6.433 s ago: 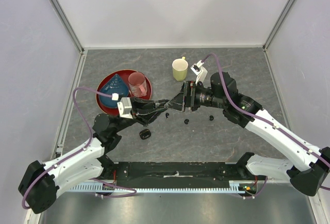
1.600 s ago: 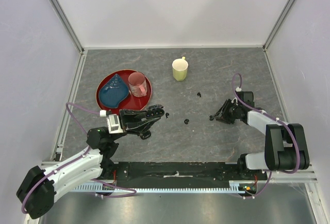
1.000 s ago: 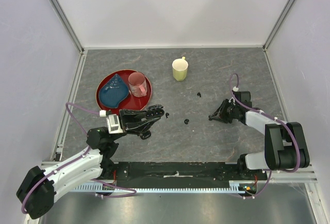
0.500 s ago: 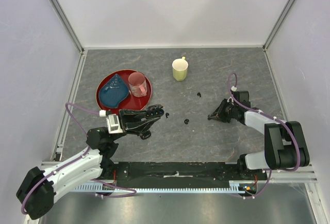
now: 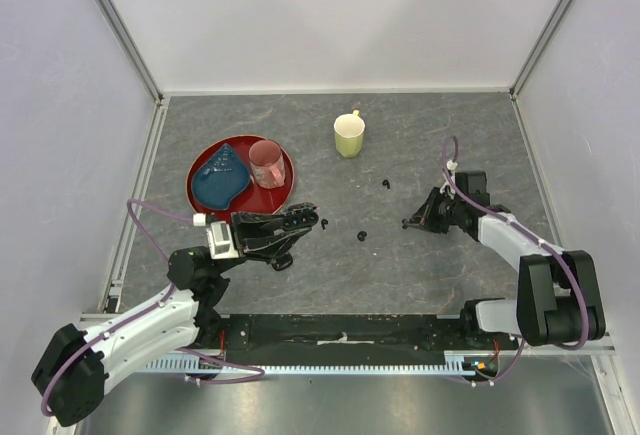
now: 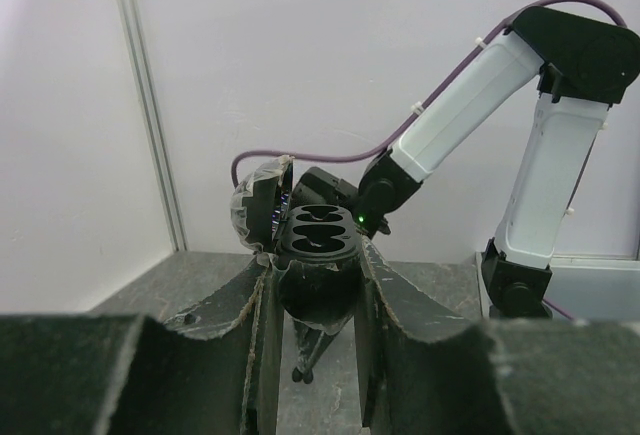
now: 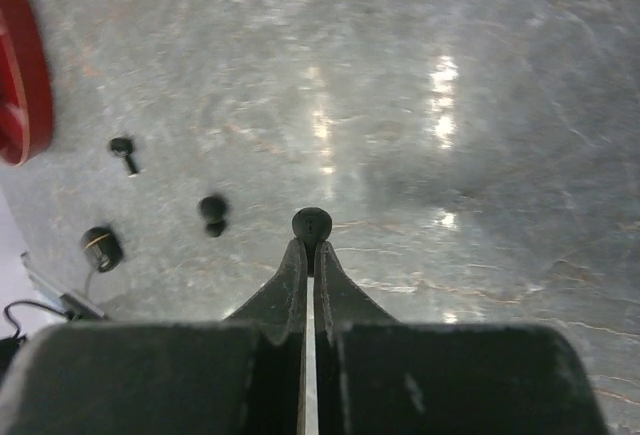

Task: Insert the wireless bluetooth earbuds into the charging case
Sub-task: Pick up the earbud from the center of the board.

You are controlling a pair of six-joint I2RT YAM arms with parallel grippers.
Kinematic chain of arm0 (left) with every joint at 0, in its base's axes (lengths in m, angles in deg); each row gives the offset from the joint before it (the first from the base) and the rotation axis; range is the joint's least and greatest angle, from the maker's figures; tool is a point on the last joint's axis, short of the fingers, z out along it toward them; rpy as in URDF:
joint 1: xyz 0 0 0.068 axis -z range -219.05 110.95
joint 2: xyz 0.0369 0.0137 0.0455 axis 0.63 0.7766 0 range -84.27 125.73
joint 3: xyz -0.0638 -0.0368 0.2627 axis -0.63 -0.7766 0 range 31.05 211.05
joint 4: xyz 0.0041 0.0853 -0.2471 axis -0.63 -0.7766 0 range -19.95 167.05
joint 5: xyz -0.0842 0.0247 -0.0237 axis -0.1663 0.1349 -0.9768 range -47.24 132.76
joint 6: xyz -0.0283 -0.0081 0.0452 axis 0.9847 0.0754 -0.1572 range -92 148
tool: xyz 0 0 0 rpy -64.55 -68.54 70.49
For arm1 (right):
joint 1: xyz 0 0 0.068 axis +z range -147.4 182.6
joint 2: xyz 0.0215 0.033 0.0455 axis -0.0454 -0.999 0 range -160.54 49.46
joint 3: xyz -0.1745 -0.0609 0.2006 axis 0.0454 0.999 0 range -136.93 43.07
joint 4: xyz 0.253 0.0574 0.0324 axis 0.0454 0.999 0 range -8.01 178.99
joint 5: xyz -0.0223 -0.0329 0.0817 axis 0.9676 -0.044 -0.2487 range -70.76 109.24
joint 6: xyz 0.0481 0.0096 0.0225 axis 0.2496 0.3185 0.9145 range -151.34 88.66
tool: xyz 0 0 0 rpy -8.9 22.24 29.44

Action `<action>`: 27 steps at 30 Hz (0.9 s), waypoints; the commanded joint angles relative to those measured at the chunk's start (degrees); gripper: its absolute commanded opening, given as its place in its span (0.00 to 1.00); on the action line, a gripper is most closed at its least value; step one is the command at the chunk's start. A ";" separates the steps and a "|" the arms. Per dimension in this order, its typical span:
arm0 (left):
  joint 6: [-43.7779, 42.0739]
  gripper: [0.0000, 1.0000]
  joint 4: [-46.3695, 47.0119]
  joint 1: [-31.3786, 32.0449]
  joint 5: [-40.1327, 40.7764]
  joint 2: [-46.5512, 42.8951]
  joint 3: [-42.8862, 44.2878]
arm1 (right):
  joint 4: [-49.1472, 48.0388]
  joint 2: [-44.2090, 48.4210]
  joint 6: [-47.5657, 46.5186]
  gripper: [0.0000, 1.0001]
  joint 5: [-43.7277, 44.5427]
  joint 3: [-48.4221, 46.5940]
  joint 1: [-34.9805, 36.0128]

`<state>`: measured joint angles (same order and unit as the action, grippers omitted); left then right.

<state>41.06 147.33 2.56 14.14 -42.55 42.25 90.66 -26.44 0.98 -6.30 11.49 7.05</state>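
Observation:
My left gripper point(image 5: 300, 221) is shut on the black charging case point(image 6: 318, 243) and holds it above the table. The case's lid point(image 6: 258, 207) stands open and its sockets face up. My right gripper point(image 7: 309, 251) sits low over the table at the right, shut on one tiny black earbud point(image 7: 312, 223) that pokes out past the fingertips. More loose earbuds lie on the table: one point(image 5: 361, 236) between the arms, one point(image 5: 386, 185) farther back, and one point(image 5: 324, 222) next to the case.
A yellow mug point(image 5: 349, 136) stands at the back centre. A red plate point(image 5: 203, 204) at the left carries a blue cone-shaped dish point(image 5: 222, 175) and a pink cup point(image 5: 266, 163). A larger black oval pod point(image 5: 281, 261) lies below the left gripper.
My right gripper has closed on the earbud and shifted slightly left and back with it. The left arm and the case have not moved.

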 commanded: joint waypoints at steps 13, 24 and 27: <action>1.35 0.02 2.05 0.14 -1.44 3.46 1.63 | 12.32 12.27 -14.38 0.00 -21.55 -32.56 7.76; 2.50 0.02 2.23 0.23 -1.61 2.93 1.54 | 32.63 9.28 -39.24 0.00 -35.44 -51.56 19.19; 2.85 0.02 1.97 0.14 -2.23 3.20 1.89 | 37.38 7.70 -44.61 0.00 -34.24 -54.99 21.47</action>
<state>42.29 146.61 2.56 12.98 -39.10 42.25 118.96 -16.89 -31.54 -36.66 -38.45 26.20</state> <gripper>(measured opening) 0.353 0.010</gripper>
